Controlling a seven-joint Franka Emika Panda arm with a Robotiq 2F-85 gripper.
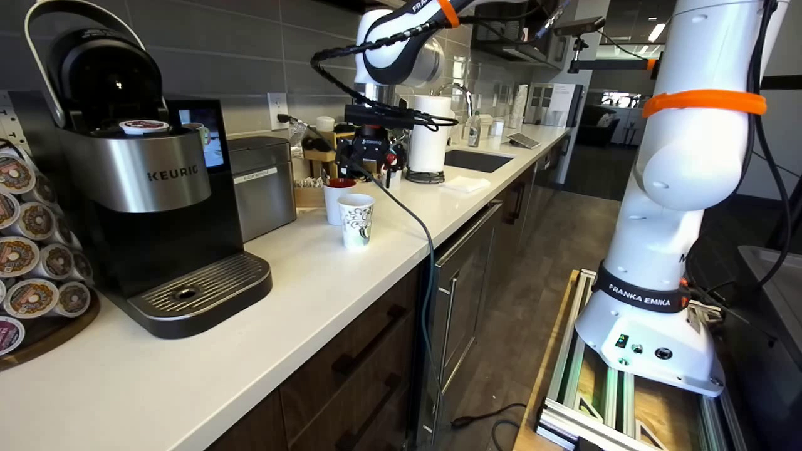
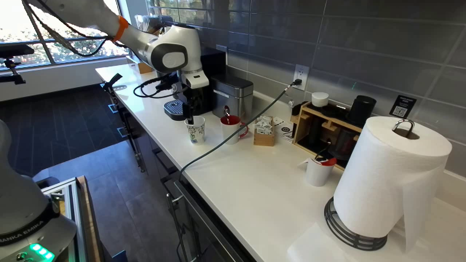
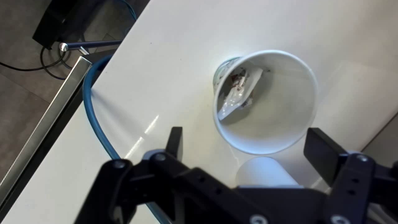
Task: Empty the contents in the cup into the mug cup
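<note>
A patterned paper cup stands upright on the counter in both exterior views (image 1: 356,222) (image 2: 196,133). It also shows from above in the wrist view (image 3: 279,102), with a clear wrapper holding brown bits (image 3: 238,93) inside. A white mug with a red inside and red handle stands close beside it in both exterior views (image 1: 333,203) (image 2: 230,133), with a spoon in it. In the wrist view a white wall, likely this mug (image 3: 264,171), is mostly hidden by the gripper. My gripper (image 1: 369,170) (image 2: 190,117) (image 3: 245,134) is open and empty, near the cup at rim height or above.
A blue-grey cable (image 2: 218,143) (image 3: 96,124) crosses the counter past the cups. A coffee machine (image 1: 169,250), a metal bin (image 1: 263,188), a packet box (image 2: 264,138), another white mug (image 2: 318,174) and a paper towel roll (image 2: 393,174) stand around. The counter's front edge is near.
</note>
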